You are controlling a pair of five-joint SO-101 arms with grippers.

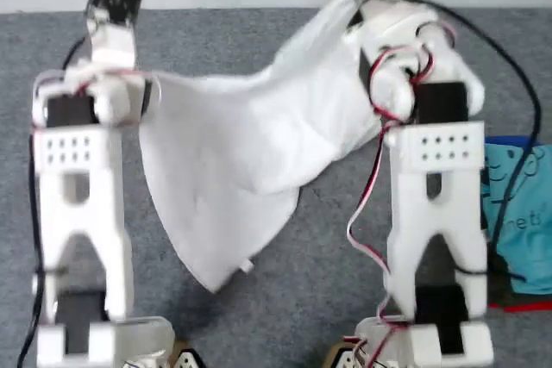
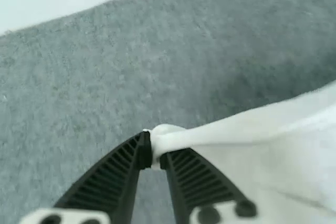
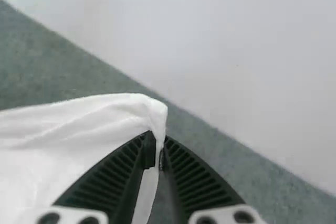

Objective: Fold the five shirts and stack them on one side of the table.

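White shirt hangs spread betw. both arms over the grey table, mid-frame, its lower tip drooping toward bottom centre-left. Left fingers pinched shut on one bunched corner. Right fingers closed on another, held higher, upper right. Risk: each grip has only a thin edge of cloth, so a hard pull apart could slip it out and the shirt lands crumpled. Swinging fabric might also drag the teal cloth at right edge.

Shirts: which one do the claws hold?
The white shirt, pinched by the left claw and right claw; the blue shirt lies on the table.
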